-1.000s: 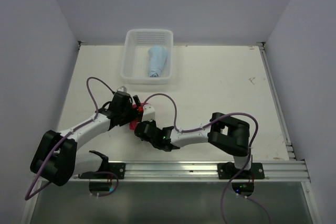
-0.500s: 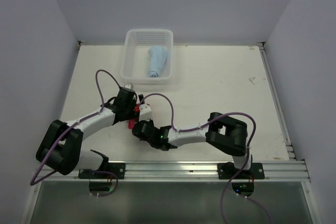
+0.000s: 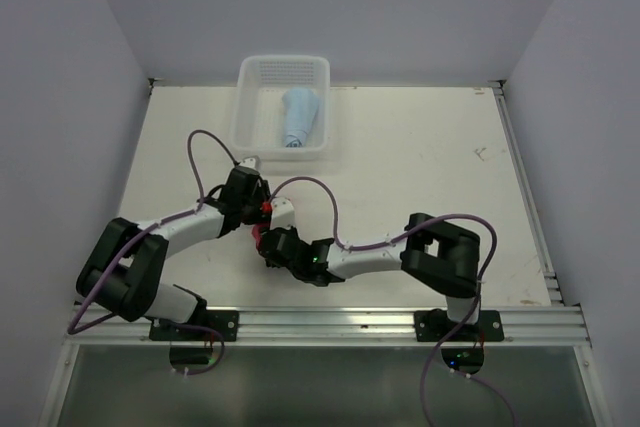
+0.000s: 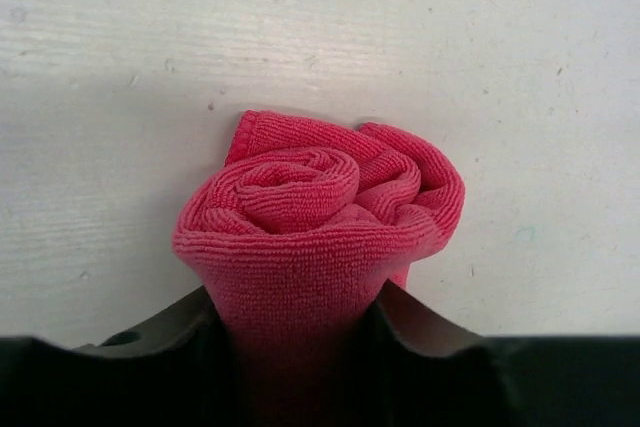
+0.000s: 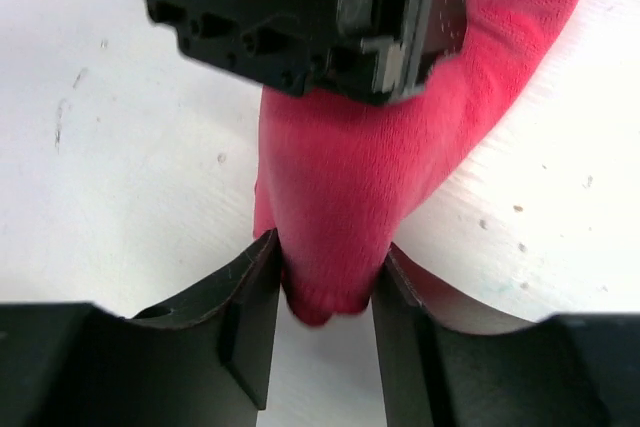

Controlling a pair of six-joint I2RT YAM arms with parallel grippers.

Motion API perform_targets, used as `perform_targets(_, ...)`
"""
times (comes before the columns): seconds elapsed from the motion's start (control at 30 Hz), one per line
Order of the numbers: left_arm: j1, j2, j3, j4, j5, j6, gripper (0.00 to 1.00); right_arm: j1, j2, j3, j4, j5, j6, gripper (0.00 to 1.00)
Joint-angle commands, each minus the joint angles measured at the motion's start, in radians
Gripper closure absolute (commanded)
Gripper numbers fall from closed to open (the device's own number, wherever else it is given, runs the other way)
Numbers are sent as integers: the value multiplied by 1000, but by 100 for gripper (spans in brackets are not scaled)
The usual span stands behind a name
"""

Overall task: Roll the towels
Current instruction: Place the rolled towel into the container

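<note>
The pink-red towel [image 4: 315,207] is rolled into a tight spiral and lies on the white table mid-left, between my two grippers [image 3: 258,231]. My left gripper [image 4: 297,292] is shut on one end of the roll, with a finger pressing in on each side. My right gripper [image 5: 328,247] is opening around the narrow opposite end of the pink towel [image 5: 350,157]. The left gripper's black body [image 5: 300,17] faces it just beyond. The light blue towel [image 3: 300,117] lies rolled inside the white mesh basket [image 3: 250,112].
The basket stands at the table's far edge, left of centre. A metal rail [image 3: 520,167] runs along the table's right side and another [image 3: 350,322] along the near edge. Purple cables [image 3: 320,202] loop over both arms.
My left arm has swung in closer and its jaws have closed from wide open onto the pink roll. My right gripper has stayed on the other end, its jaws a little wider.
</note>
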State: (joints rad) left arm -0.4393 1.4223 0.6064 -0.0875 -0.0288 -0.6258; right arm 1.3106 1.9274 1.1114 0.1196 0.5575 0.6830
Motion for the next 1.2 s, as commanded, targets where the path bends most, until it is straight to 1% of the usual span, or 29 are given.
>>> perform_targets(0.0, -7, 86, -65, 15, 23, 14, 64, 16, -113, -48, 9, -61, -5, 57)
perform_targets(0.03, -7, 86, -66, 18, 23, 20, 72, 16, -145, -61, 15, -59, -10, 53)
perform_targets(0.13, -7, 83, -53, 3, 21, 28, 82, 16, -203, -114, 25, -67, -25, 47)
perform_targets(0.2, -7, 73, -39, -29, 1, 40, 85, 16, -275, -160, 20, -76, -34, 43)
perform_targets(0.37, -7, 20, 15, -93, -26, 75, 86, 16, -490, -297, 5, -68, -46, 40)
perform_targets(0.4, -7, -3, 24, -116, -31, 80, 86, 16, -580, -341, -6, -62, -46, 39)
perform_targets(0.53, -6, -43, 85, -153, -33, 90, 87, 13, -786, -436, -89, 31, -46, 36)
perform_targets(0.63, -6, -45, 148, -193, -31, 106, 87, -20, -899, -501, -153, 51, -23, 35)
perform_targets(0.73, -4, -51, 208, -234, -33, 120, 87, -66, -971, -545, -204, 50, 7, 35)
perform_targets(0.87, 2, -66, 276, -253, -42, 150, 87, -123, -1037, -582, -230, 41, 32, 35)
perform_targets(1.03, 30, -49, 398, -307, -45, 181, 90, -180, -1058, -582, -259, 29, 21, 33)
perform_targets(1.17, 53, -37, 499, -336, -69, 221, 91, -208, -1042, -562, -264, 4, 3, 32)
